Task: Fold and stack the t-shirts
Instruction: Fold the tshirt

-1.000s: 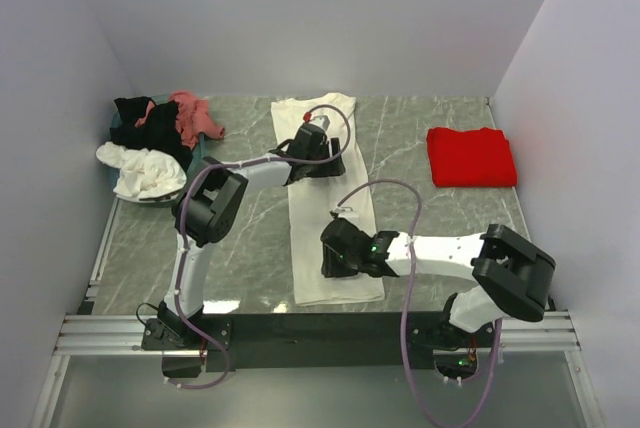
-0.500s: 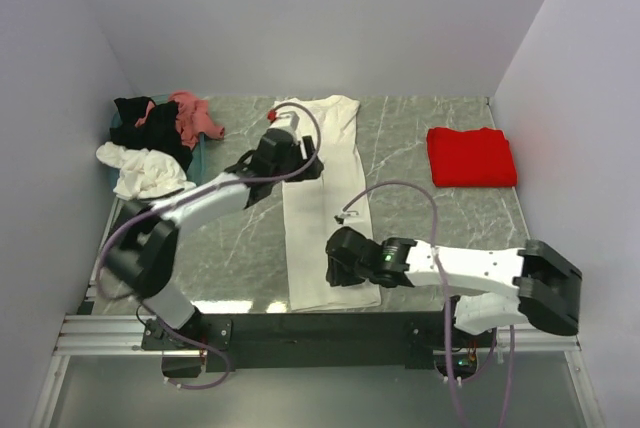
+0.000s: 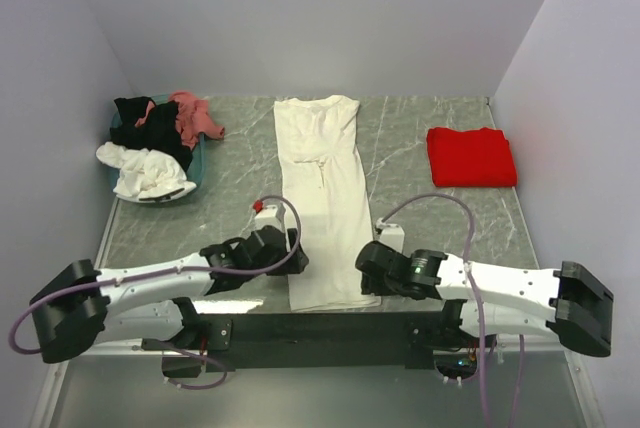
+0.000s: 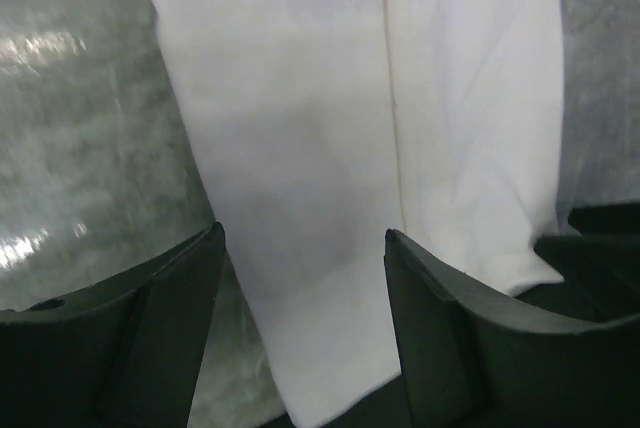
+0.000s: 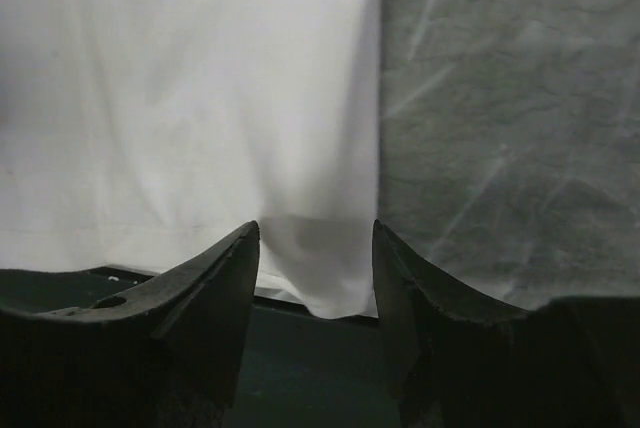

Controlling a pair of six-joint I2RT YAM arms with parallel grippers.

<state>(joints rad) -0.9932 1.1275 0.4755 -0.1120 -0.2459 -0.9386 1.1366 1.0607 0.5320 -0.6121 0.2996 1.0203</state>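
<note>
The cream t-shirt [image 3: 322, 198] lies between a clothes pile [image 3: 155, 143] and folded red t-shirt [image 3: 471, 156].

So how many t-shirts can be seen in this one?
5: cream t-shirt laid lengthwise mid-table; red t-shirt folded at right; black t-shirt, pink t-shirt and white t-shirt heaped at left. More may lie hidden under those three.

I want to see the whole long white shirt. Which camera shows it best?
The top camera: the white shirt lies there whole, from collar to bottom edge. Both wrist cameras show only its near end, close up.
</note>
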